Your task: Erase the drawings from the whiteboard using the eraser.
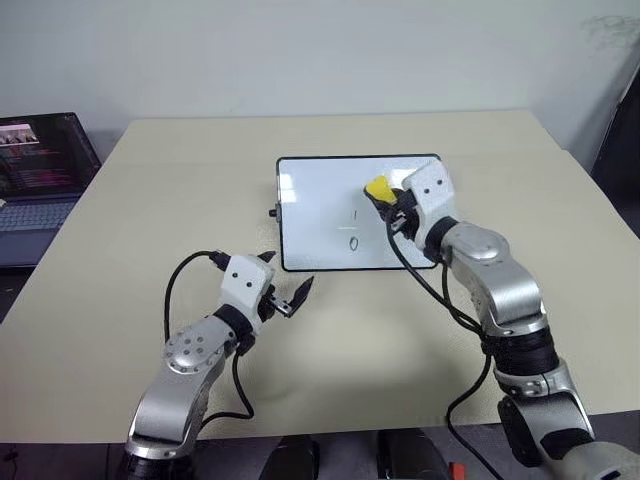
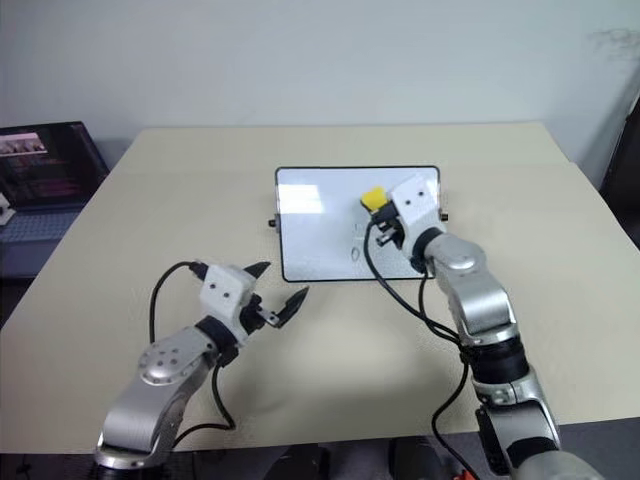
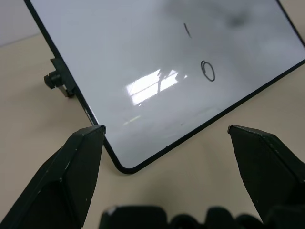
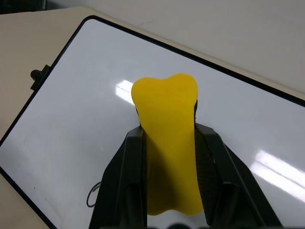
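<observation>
**A:** Where is your eraser (image 1: 377, 187) right now?

**B:** Pinched in your right gripper (image 4: 167, 143), jaws clamped on its yellow sides, the tip poking out past the fingers. It sits over the upper middle of the whiteboard (image 1: 300, 200), which lies flat on the table (image 1: 150, 220) straight ahead of you.

**A:** And what is left of the drawings (image 1: 353, 232)?

**B:** I can see 2 marks: a short stroke and, below it, a small "0", stacked in a column that runs toward you. Where the eraser sits, at the far end of that column, I cannot see any ink.

**A:** So which way do you go?

**B:** The marks lie on the near side of the eraser, almost directly in line with it and touching nothing yet. My judgement is that you pull the right gripper back toward yourself, along the column, keeping the eraser down on the board. The eraser's long axis points away from you and to the left, at a clear angle to that line, so a slight sideways wobble may help cover both marks.

**A:** What about the left gripper (image 1: 288, 285)?

**B:** Its jaws stand wide and hold nothing. It hovers near the board's near left corner, not touching it. It is well apart from the marks, so the right arm is your working arm.
</observation>
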